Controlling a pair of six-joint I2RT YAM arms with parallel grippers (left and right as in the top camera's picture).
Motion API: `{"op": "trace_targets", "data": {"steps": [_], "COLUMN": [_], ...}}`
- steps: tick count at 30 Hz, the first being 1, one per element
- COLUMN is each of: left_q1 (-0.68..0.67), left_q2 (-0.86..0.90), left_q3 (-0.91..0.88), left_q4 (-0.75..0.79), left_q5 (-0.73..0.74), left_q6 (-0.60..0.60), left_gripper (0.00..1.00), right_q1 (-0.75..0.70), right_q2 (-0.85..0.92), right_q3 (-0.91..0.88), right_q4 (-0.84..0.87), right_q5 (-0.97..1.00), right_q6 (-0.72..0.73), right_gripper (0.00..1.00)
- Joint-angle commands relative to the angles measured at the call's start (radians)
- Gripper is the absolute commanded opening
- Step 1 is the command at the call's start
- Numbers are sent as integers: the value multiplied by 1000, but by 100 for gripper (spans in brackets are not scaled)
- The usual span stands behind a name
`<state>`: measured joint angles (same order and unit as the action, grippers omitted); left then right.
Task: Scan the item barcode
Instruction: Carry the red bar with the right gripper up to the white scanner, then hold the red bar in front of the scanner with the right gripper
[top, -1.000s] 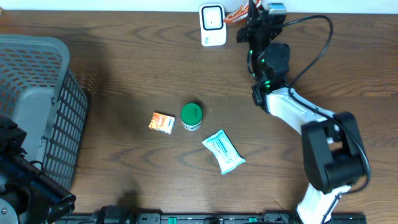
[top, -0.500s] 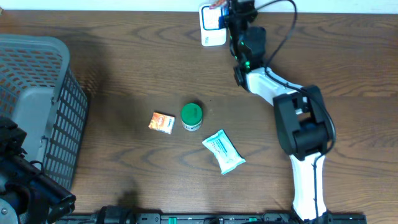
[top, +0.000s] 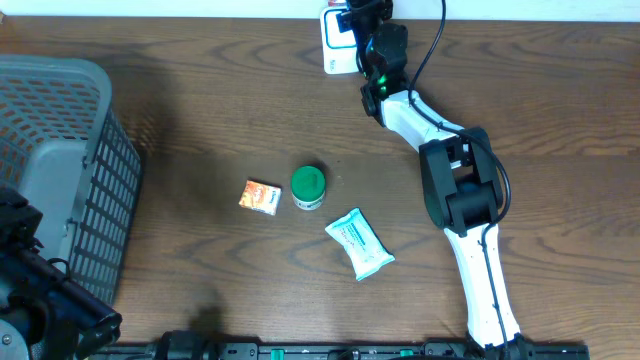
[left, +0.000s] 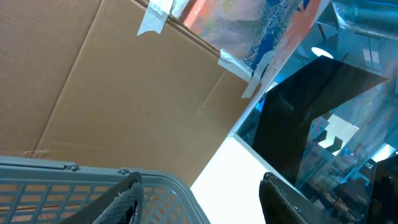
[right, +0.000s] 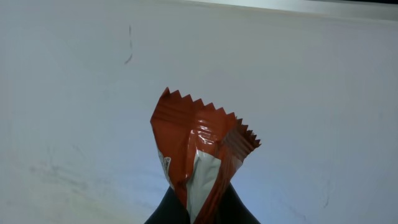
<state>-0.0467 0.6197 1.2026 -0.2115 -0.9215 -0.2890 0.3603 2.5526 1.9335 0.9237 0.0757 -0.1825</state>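
My right gripper (right: 200, 202) is shut on the lower end of an orange-red foil packet (right: 199, 143), which stands upright against a plain white surface. In the overhead view, the right gripper (top: 362, 18) reaches to the table's far edge, right beside the white scanner (top: 336, 45), and partly overlaps its right side. The packet itself is not clear from overhead. The left gripper (left: 202, 182) is open with nothing between its fingers. It points about level over the rim of the grey basket (left: 74, 186).
A small orange box (top: 261, 196), a green-lidded jar (top: 308, 187) and a white-and-teal pouch (top: 359, 243) lie mid-table. The grey mesh basket (top: 70, 120) fills the left side. The right arm (top: 455, 190) stretches from the front edge to the back.
The right arm has swung left along the back edge with the packet, from right of the scanner to directly beside it. The left arm has not moved.
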Motion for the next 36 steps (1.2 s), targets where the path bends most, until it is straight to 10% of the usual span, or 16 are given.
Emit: {"op": "trace_targets", "data": {"steps": [1,36], "left_q1": [-2,-2], "left_q2": [-2,-2], "left_q3": [-3,-3], "left_q4": [3,3], "left_q5": [-3,-3], "left_q6": [-5,-5], "left_gripper": [61,61], "right_q1": [0,73], "right_q2": [19,19], "right_q3": [38,32], "right_q4": [-18,-586], "right_q5": [-10,-44], "right_q6": [-44,-208], "right_gripper": [1,1]}}
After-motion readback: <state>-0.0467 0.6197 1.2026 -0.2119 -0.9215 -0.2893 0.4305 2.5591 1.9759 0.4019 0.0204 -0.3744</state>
